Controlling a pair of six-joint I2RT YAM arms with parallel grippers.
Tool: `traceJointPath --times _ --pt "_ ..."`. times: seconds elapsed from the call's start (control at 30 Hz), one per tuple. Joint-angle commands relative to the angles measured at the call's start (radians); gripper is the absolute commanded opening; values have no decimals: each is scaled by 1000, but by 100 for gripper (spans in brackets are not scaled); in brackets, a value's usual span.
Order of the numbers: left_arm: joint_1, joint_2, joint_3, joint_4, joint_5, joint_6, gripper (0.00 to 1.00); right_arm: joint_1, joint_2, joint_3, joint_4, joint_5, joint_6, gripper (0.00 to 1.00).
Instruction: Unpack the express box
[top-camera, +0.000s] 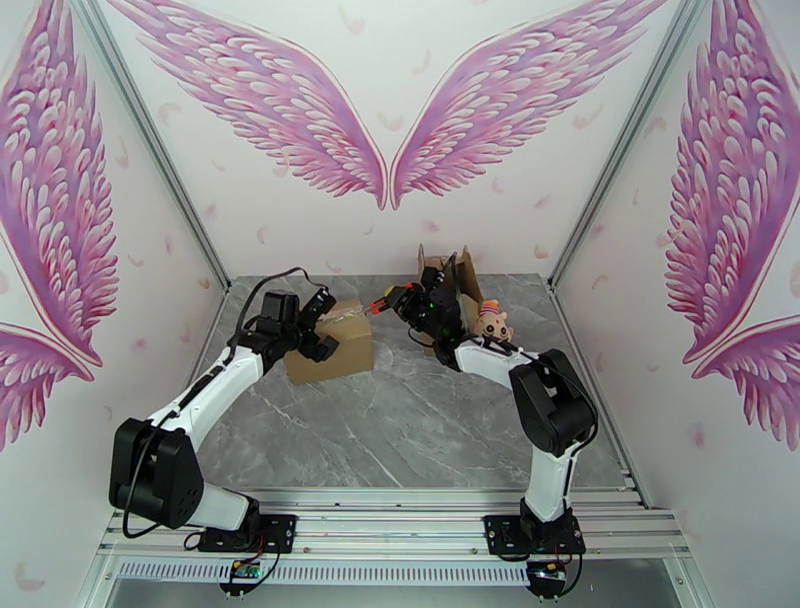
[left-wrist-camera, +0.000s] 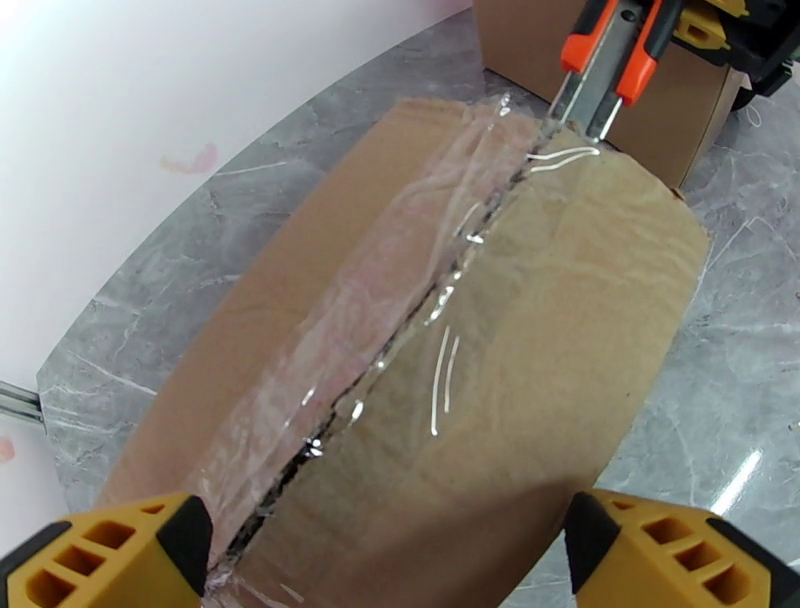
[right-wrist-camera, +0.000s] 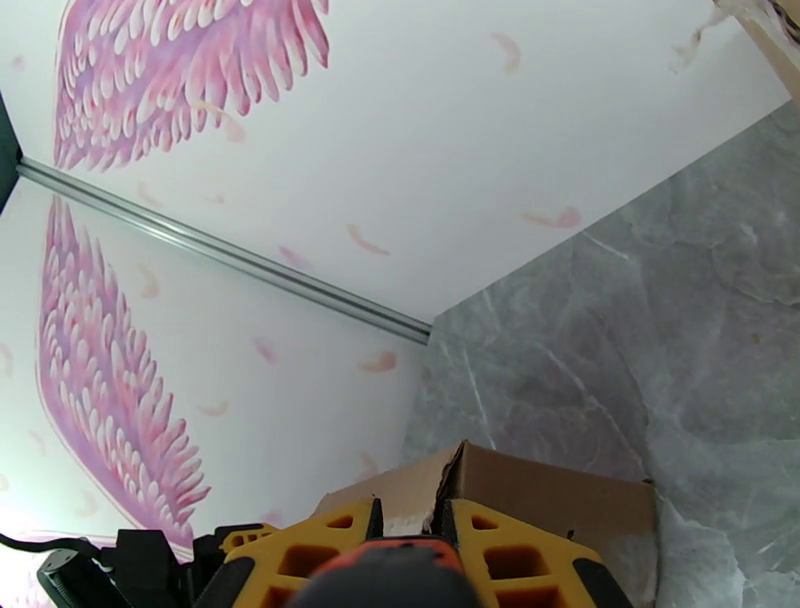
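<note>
where the top cam looks down, the express box (top-camera: 345, 350) sits left of centre on the grey table (top-camera: 400, 430), w/ the left gripper (top-camera: 322, 325) spread wide at its left end. right gripper (top-camera: 405, 298) clamps an orange knife (top-camera: 378, 306) over the box's right edge. an open carton (top-camera: 445, 272) & plush toy (top-camera: 493, 322) sit behind.

l wrist cam: yellow fingers (left-wrist-camera: 110, 555) well apart, taped seam (left-wrist-camera: 400, 330) looks slit, blade at its far end.

r wrist cam: fingers clenched on knife handle, box just beyond.
</note>
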Motion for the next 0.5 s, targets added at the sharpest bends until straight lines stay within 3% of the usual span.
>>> traceJointPath --times 0.0,0.07,0.27,0.47 --pt "22 31 59 -33 -50 -3 99 6 20 10 120 -62 88 0" --pt "35 31 78 -44 -51 -20 99 6 0 -11 107 -54 86 0" --pt "56 26 93 -58 -51 -21 99 10 -140 -16 -214 71 -81 0" --pt "58 3 79 -50 -49 -26 99 14 -229 -40 -289 119 -139 1"
